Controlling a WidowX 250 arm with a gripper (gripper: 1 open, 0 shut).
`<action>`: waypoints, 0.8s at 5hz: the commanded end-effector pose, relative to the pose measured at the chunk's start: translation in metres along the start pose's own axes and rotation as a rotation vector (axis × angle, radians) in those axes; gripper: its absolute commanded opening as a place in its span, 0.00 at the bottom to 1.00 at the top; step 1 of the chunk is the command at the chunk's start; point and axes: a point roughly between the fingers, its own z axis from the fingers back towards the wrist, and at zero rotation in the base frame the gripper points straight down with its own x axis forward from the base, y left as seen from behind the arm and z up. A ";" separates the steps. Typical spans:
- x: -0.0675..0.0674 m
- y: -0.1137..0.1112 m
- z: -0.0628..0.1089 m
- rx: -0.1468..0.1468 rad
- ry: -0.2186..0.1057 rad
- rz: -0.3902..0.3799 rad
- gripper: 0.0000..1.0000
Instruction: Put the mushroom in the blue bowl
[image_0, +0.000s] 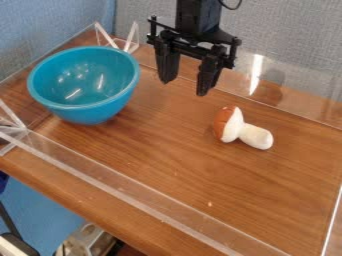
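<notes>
The mushroom (242, 127) lies on its side on the wooden table, right of centre, its reddish-brown cap toward the left and its cream stem pointing right. The blue bowl (84, 84) stands upright at the left with nothing in it. My black gripper (187, 76) hangs pointing down above the back middle of the table, between bowl and mushroom. Its fingers stand apart with nothing between them. It is up and to the left of the mushroom and touches neither object.
Clear acrylic walls (174, 200) ring the wooden tabletop (160, 150), with a low front wall and taller panels at the back and left. Beyond the front edge the floor drops away.
</notes>
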 end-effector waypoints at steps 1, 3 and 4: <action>0.008 -0.006 -0.002 0.022 -0.003 -0.061 1.00; 0.041 -0.043 -0.022 0.089 0.000 -0.347 1.00; 0.056 -0.065 -0.036 0.124 0.006 -0.506 1.00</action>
